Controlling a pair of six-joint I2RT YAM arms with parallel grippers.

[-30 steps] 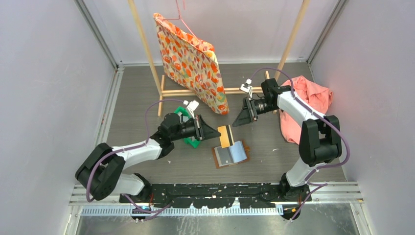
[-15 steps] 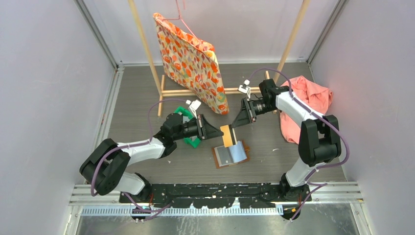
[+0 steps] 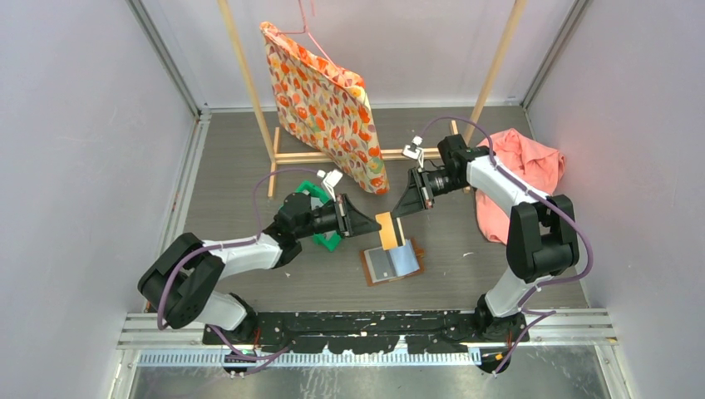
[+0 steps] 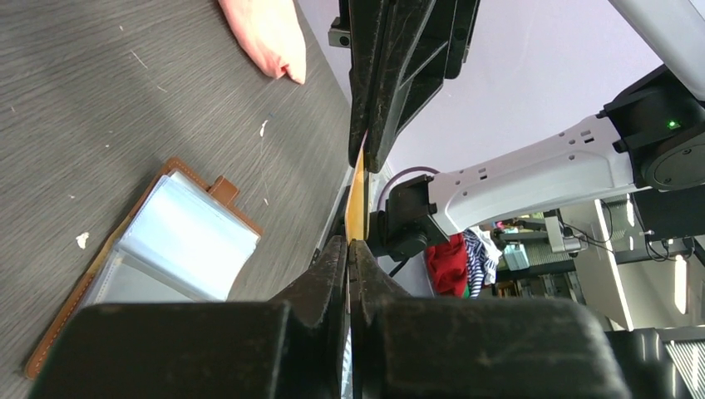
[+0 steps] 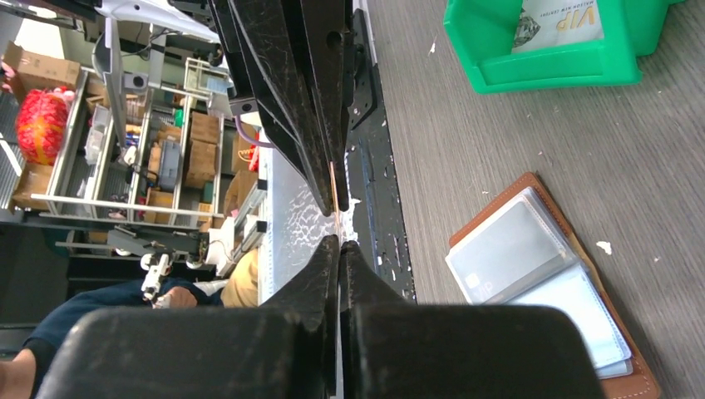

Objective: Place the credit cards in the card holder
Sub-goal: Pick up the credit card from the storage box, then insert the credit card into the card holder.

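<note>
Left fingers [image 3: 359, 223] and right fingers [image 3: 407, 202] are both clamping shut on one gold card [image 3: 385, 231] above the open wallet [image 3: 395, 264], apparently handing it across for slotting.

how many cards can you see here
2: gold card between the left fingers and right fingers; VIP card in the green bin. More may be hidden.

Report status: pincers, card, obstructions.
Both shut on gold card: left pincer, right pincer. Open card holder nearby, card not yet in. Nothing between.
</note>
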